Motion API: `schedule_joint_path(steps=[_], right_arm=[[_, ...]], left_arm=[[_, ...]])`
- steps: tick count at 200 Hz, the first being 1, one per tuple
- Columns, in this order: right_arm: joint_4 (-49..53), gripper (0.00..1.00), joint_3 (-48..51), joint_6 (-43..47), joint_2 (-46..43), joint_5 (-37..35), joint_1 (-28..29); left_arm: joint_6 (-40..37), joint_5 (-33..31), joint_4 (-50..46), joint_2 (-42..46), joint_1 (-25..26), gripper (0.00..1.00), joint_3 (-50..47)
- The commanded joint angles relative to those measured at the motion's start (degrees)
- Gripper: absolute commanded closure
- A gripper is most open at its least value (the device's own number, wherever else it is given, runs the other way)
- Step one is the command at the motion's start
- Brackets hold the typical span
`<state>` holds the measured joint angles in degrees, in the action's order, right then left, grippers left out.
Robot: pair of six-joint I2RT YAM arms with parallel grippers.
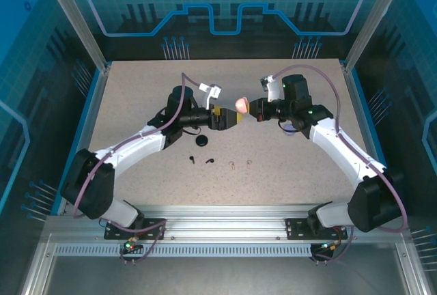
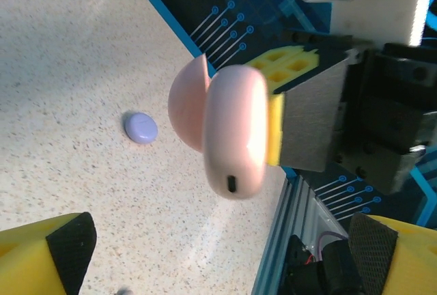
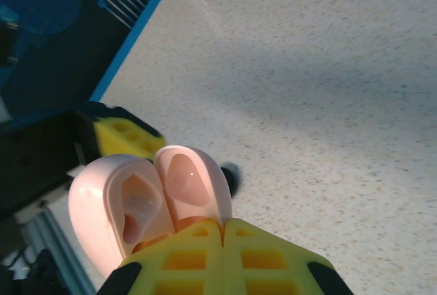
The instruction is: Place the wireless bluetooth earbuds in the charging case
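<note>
Right claw (image 1: pixel 251 108) grips pink case (image 1: pixel 240 104) clear of table (image 1: pixel 293 172) edges.

**Top view.** Fixed, high above and behind the arm bases, facing down and forward over the whole table (image 1: pixel 136 172). Far from the case (image 1: pixel 240 104), which shows small at mid-table between the left gripper (image 1: pixel 227 119) and the right gripper (image 1: pixel 255 110).

**Left wrist view.** On the left arm, close to the case. Looks at its rounded outside, with its own fingers (image 2: pixel 48 257) at the lower corners and the right gripper behind the case.

**Right wrist view.** On the right arm, very close. Looks over its own fingers (image 3: pixel 225 261) into the case's open inside, with the left gripper behind it.

**Shared.** The case appears in all three. The wrist views face each other across it, with table beyond it.
</note>
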<state>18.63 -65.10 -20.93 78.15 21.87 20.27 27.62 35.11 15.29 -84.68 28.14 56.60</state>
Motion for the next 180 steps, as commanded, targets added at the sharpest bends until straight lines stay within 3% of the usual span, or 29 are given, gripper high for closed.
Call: schedule_joint_path(steps=[1, 26, 48, 78, 116, 180], right_arm=[[6.16, 1.00, -2.08, 5.29, -0.69, -4.87, 0.93], [9.00, 1.00, -3.22, 11.51, -1.48, -7.94, 2.52], [11.50, 1.00, -4.69, 17.32, -1.60, -10.26, 4.05], [15.49, 1.00, -7.93, 22.45, -1.10, -8.24, 4.47], [20.98, 1.00, -12.82, 27.23, 0.54, -4.77, 5.25], [23.91, 1.00, -15.57, 30.20, 3.88, -5.77, 7.65]], left_arm=[[-4.69, -0.97, -4.50, 3.91, -2.01, 0.01, 2.75], [-9.56, 0.92, -11.33, 4.88, -3.14, 0.01, 5.81], [-15.89, 6.20, -20.71, 3.56, -3.40, 0.01, 10.48], [-22.28, 10.24, -30.53, 1.56, -3.36, 0.02, 14.56], [-28.21, 16.05, -39.62, -2.04, -3.36, 0.17, 18.96], [-31.74, 16.55, -43.40, -6.47, -3.37, 0.32, 22.66]])
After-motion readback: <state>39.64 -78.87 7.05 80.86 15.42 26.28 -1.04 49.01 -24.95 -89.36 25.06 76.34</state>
